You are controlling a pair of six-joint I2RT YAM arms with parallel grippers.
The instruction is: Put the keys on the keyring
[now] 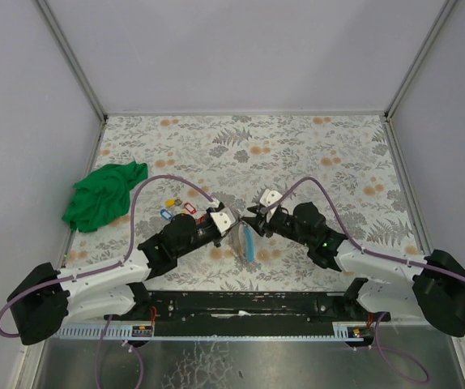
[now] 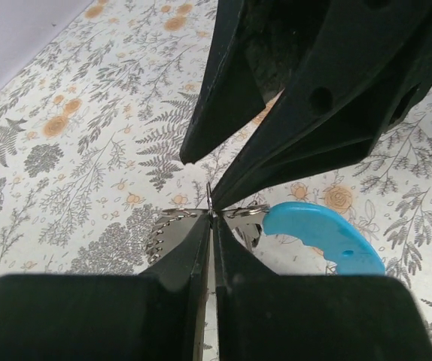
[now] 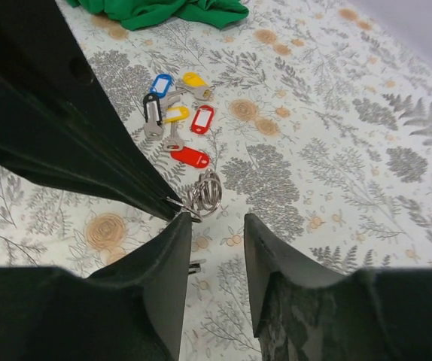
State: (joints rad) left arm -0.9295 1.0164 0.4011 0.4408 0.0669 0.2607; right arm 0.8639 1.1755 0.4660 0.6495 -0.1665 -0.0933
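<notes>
Patterned counter (image 1: 313,154) beneath both arms. Found left fingers (image 2: 201,248) pressed together, clamped on thin wire of keyring (image 2: 317,229), blue arc trailing just beside tips. Found right fingers (image 3: 177,244) apart, empty, tips just beside ring coil. Some 6 keys (image 3: 172,113) loose, well beyond both fingertips. Risk: pinch on wire slight; nudge from right fingers likely to twist ring or slip it free.

The worktop (image 1: 297,154) is covered all over in a pale print of ferns and orange flowers. A crumpled green cloth (image 1: 103,194) lies at its left side. The keys (image 1: 176,209), with red, blue, yellow and black tags, lie bunched nearby, clear of it.
</notes>
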